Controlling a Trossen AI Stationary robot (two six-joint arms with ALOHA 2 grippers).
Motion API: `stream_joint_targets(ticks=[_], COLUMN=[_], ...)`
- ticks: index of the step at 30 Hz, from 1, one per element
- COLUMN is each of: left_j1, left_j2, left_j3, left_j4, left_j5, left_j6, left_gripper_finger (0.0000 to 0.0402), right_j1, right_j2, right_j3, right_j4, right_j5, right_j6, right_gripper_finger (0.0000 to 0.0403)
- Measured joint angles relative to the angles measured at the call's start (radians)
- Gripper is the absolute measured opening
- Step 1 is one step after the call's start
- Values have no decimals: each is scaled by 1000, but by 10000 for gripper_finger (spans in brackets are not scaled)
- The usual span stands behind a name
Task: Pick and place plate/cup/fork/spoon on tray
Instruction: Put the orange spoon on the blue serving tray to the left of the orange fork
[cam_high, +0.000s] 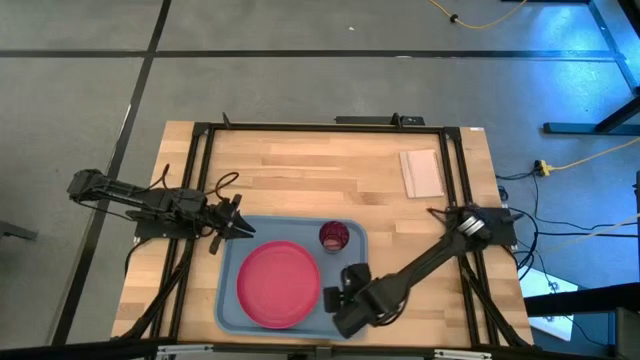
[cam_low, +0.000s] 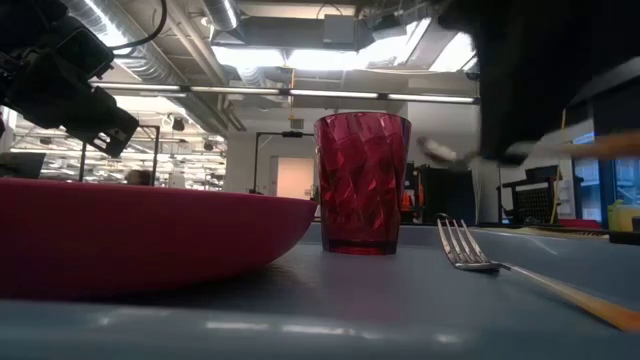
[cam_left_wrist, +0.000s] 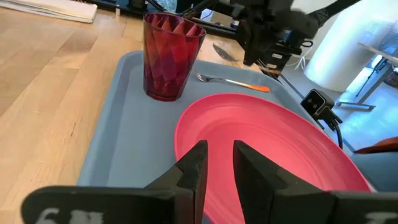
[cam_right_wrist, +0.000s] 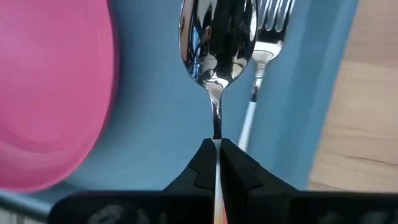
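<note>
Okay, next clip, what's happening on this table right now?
The robot is loading the tray. The plate, the cup and the fork already sit on it. The right hand is shut on the spoon, holding it over the tray's right side, alongside the fork. The left hand hangs at the tray's left edge near the plate, holding nothing, fingers slightly parted.

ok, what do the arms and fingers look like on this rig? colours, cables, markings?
Both arms are dark, near black, built of slim links. The left gripper and right gripper carry flat, dark, wedge-shaped fingers. Loose black cables loop beside the left arm. Pale markings show on the wrist bodies, unreadable.
</note>
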Motion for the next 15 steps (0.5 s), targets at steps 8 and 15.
stream_joint_targets(ticks=[8, 15], left_j1=[0, 0], left_j2=[0, 0], left_j3=[0, 0], left_j4=[0, 0], left_j5=[0, 0], left_j6=[0, 0], left_gripper_finger=[69, 69], right_j1=[-70, -83], right_j2=[124, 149], right_j3=[108, 108], right_j4=[11, 55], right_j5=[-44, -92], right_j6=[-3, -1], right_gripper_finger=[13, 15])
